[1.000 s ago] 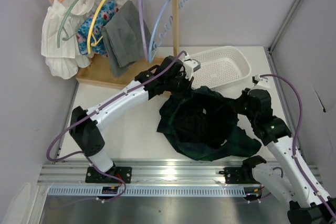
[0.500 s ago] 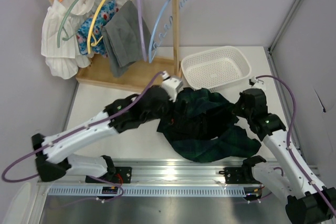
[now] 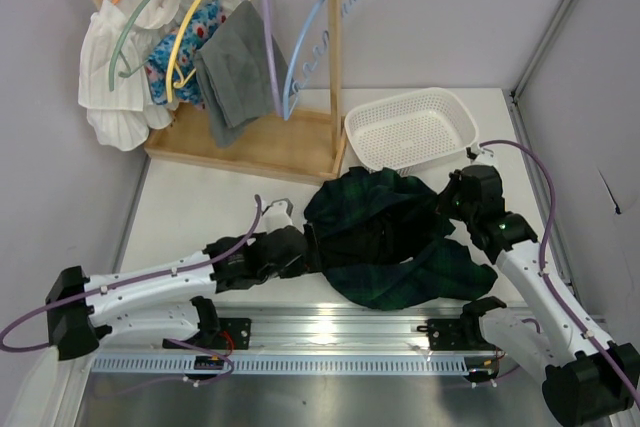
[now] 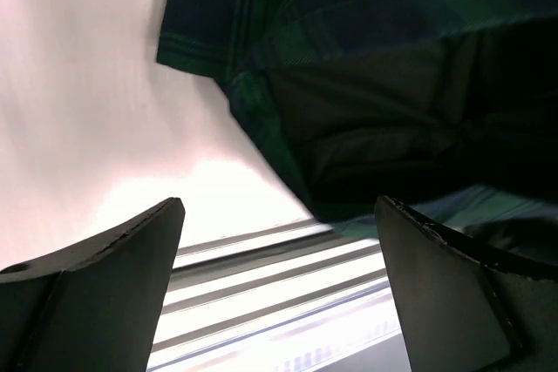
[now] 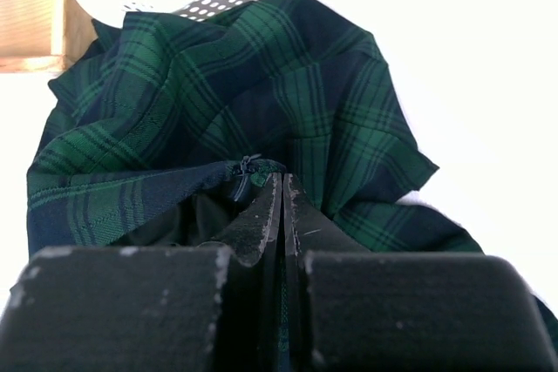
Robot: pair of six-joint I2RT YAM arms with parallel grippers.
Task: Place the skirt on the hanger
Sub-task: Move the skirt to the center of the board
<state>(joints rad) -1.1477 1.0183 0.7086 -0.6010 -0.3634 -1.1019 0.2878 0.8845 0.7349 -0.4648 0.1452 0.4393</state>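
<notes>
The skirt (image 3: 385,237) at frame centre is clamped by the right gripper (image 5: 281,182) (left gripper (image 4: 279,206) spread apart, empty), presumably so it can be lifted.

One plaid skirt (image 3: 385,237), one white basket (image 3: 410,127), one rack (image 3: 334,37), five hangers (image 3: 300,52)

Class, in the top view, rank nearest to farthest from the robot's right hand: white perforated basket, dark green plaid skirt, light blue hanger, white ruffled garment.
1. Dark green plaid skirt, gripped by right hand.
2. White perforated basket, just behind.
3. Light blue hanger, back left.
4. White ruffled garment, far-left corner.
</notes>
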